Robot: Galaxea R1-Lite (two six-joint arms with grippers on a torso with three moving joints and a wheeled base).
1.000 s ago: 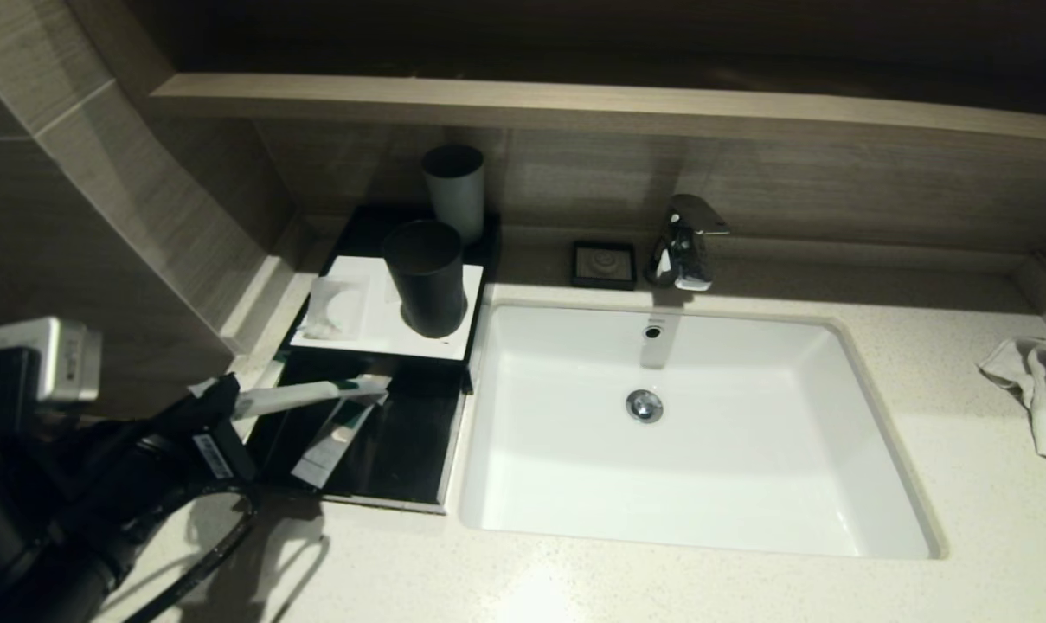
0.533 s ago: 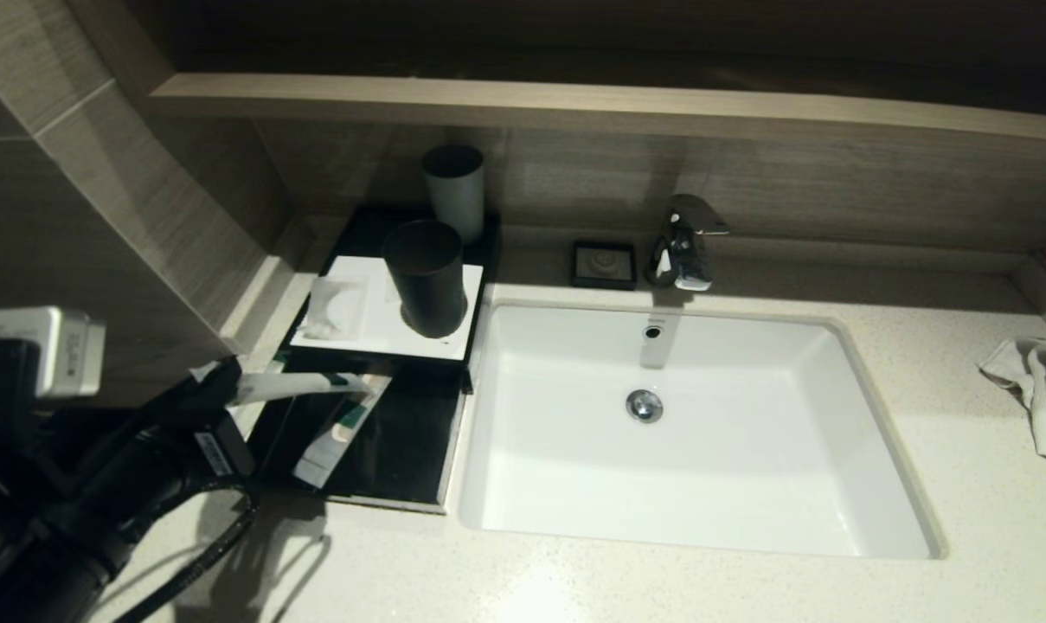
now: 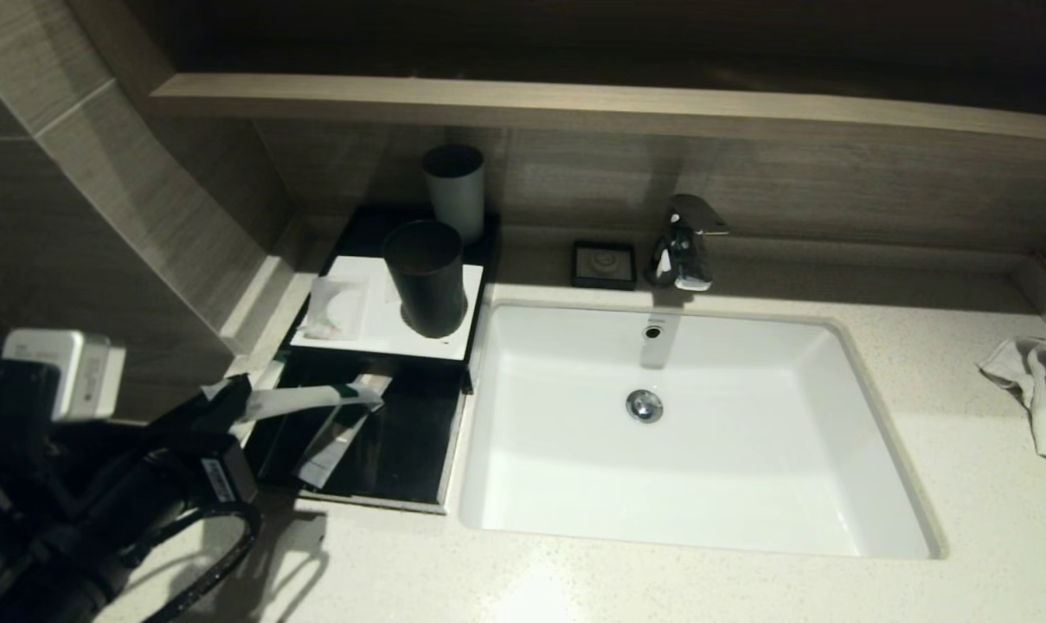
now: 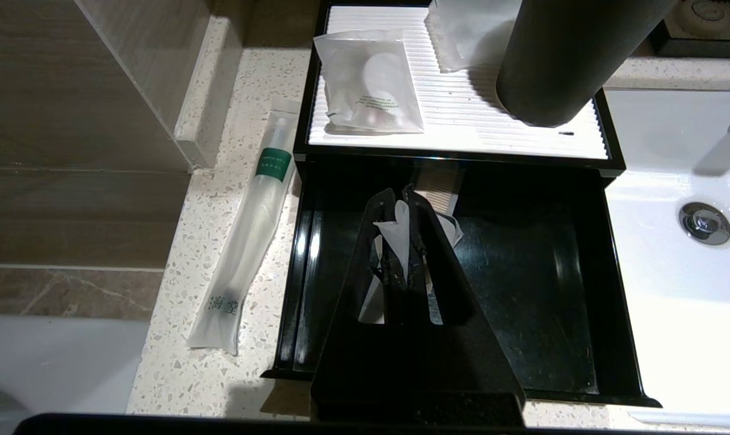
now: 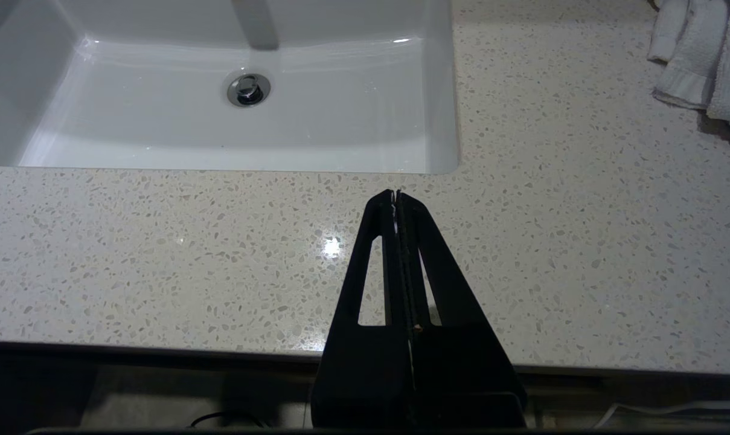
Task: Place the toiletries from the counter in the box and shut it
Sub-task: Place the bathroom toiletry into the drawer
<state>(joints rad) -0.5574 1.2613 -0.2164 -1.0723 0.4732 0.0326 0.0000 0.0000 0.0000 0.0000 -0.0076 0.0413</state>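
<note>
At the lower left of the head frame the left gripper (image 3: pixel 233 400) was over the open drawer, its fingers (image 4: pixel 395 241) closed on one end of a long, narrow, translucent white plastic packet with a green label (image 3: pixel 311 398), which reached out level toward the centre of the frame. In the left wrist frame only crumpled film showed between the fingers. The right gripper (image 5: pixel 396 194) was parked, fingers closed on nothing, above the pale cream speckled stone table (image 5: pixel 159 254) near the white sink basin (image 3: pixel 678 433).

Below the held packet, the slide-out drawer of the low black rectangular box (image 4: pixel 521 290) stood open, and a second long packet (image 3: pixel 336 441) lay slanted inside it. A third long translucent packet with a green label (image 4: pixel 253 232) lay on the table just beside the box, at the centre left of the left wrist frame. Further back, a small squarish packet with a round white pad (image 4: pixel 371 81) rested on the box's ribbed white top panel, near a tall dark cup (image 3: pixel 425 277); a grey cup (image 3: pixel 454 190) stood behind.

Judgement: the packets are light, thin and slippery, and the film crumples; hold each by one end or at the stiffer contents. The flat ones offer little edge to pinch.
</note>
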